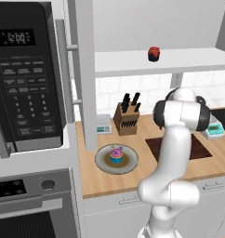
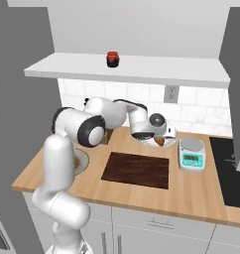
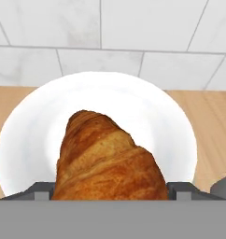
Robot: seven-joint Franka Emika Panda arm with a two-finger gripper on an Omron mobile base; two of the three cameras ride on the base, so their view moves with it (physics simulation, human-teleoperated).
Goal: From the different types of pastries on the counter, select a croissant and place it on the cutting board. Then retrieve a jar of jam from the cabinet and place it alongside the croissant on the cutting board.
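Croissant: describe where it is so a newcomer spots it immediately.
On the light tan wooden counter, beyond the flat dark brown cutting board and against the tiled wall, sits a round white plate. The golden-brown curved croissant lies on it, unlike the pink-frosted cupcake on the grey-brown plate.

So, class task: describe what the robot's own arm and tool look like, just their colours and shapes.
The arm is built of smooth, rounded glossy white segments, joined by dark grey-black ring-shaped joints. It has no visible cables or markings. The tool sits on a white hand with a round dark grey disc on its side; the hand view shows small grey finger tips.
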